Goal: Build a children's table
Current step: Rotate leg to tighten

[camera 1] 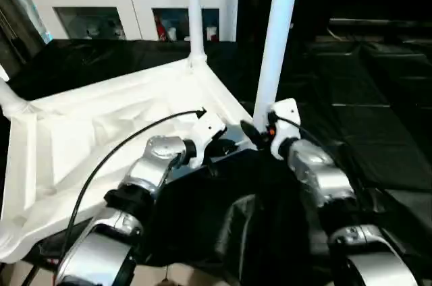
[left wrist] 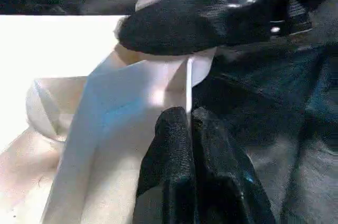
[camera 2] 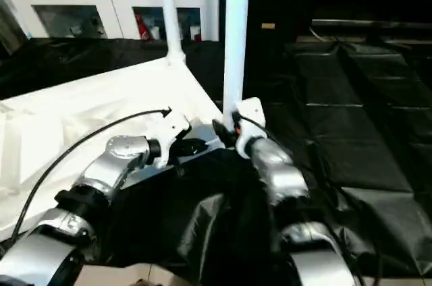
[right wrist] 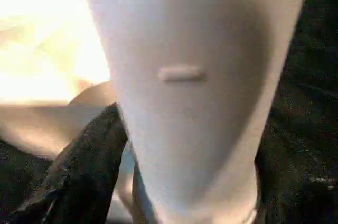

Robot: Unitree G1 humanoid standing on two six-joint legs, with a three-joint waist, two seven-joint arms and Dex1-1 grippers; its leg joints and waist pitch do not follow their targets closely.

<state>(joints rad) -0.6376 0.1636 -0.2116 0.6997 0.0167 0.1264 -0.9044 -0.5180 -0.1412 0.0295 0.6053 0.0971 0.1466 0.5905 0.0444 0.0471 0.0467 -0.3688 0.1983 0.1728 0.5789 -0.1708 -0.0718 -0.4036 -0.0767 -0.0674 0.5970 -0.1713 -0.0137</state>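
The right gripper (camera 1: 260, 136) sits at the base of an upright leg (camera 1: 277, 36), its black fingers (left wrist: 211, 20) spread around the tube where it meets the near corner socket; whether they actually press on the tube cannot be told, so no firm hold is claimed. The left gripper (camera 1: 214, 146) is closed on the thin rim of the table top (camera 1: 88, 137), pinching it between its fingertips just beside that same socket. The table top lies upside down on the black cloth (camera 1: 378, 131), ribbed underside up, with a second leg (camera 1: 194, 9) standing in the far corner socket. To complete the step well, keep the leg vertical and in line with the socket, press straight down rather than sideways, and use the closed left fingers to brace the rim so the top does not slide. A white cabinet (camera 1: 128, 3) stands well behind the work. The two grippers are crowded close at one corner, and the left arm's black cable (camera 1: 115, 148) arcs over the top; both may obstruct a clean downward push.
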